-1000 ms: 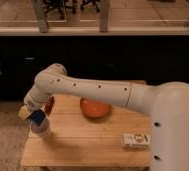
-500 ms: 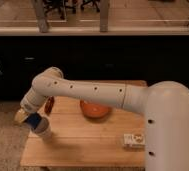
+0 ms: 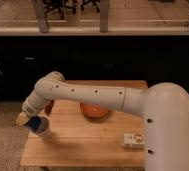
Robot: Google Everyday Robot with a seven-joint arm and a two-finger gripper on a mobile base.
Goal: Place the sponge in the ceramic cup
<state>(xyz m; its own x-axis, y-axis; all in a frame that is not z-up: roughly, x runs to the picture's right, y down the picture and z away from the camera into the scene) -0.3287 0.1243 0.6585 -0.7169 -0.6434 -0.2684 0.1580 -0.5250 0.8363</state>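
Dim warm light, pincer low left

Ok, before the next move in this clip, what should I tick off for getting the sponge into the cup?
1. Sponge at the gripper, near the table's front left corner: ok.
2. Sponge meets the rim of the ceramic cup: ok.
3. Sponge centred over the cup's mouth: cannot tell.
4. Cup upright on the table: ok.
5. Sponge fully inside the cup: not ok, it shows above the rim.
6. Orange bowl and white box well apart from the cup: ok.
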